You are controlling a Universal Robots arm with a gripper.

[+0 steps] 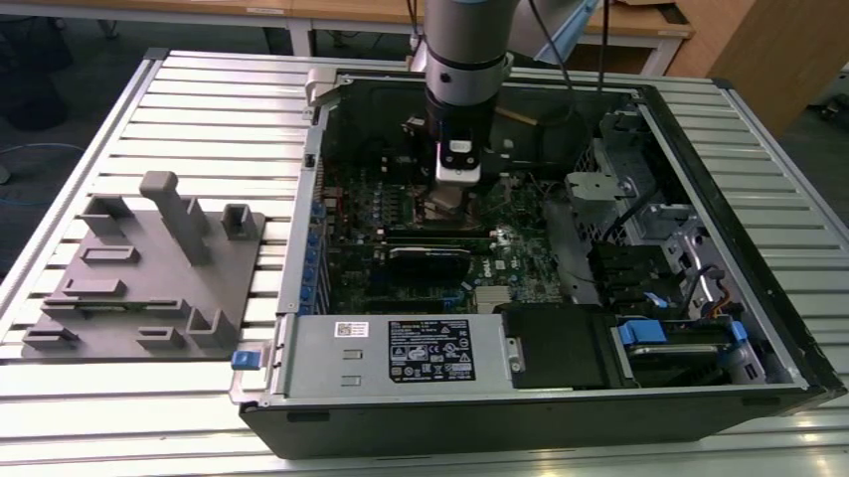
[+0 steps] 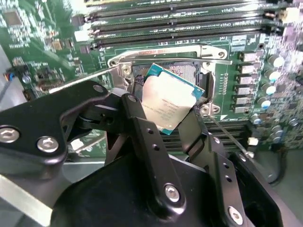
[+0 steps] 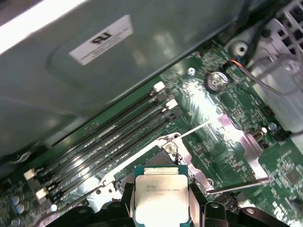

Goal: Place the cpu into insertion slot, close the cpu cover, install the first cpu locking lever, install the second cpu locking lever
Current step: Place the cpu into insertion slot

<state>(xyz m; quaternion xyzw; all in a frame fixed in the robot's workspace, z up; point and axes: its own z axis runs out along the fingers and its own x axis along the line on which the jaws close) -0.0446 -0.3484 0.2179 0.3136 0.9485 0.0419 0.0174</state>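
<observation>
Clamped on the cpu (image 2: 171, 97), the end effector (image 2: 165, 108) had its two black fingers (image 2: 142, 127) pinching the chip's opposite edges, so definitely grasping, not released. The chip was tilted a bit and hung just above the insertion slot (image 2: 185, 71), not seated in it. In the second wrist view you could see the slot's dark centre past the chip's edge. Same story in the first wrist view, with the cpu (image 3: 161, 195) face-up between the fingertips.

Going across the exterior view from its left, a grey fixture block (image 1: 146, 268) with posts and pockets sat on the slatted metal surface (image 1: 199, 99), near the case but apart from it. Next came the open computer case (image 1: 531, 427), with a silver power supply (image 1: 398, 353) along its near edge and the green motherboard (image 1: 385, 283) behind that. The arm (image 1: 464, 50) came straight down into the middle of the case, end effector low over the board. Further toward the exterior view's right were drive bays with blue tabs (image 1: 641, 333).

Around the slot, a thin locking lever (image 2: 80, 81) stuck out loose on one side and a second lever (image 2: 230, 138) on the other. A silvery plate I took for the cpu cover (image 3: 239, 137) lay open beside the slot, not over it. Long black memory slots (image 2: 180, 21) ran alongside.
</observation>
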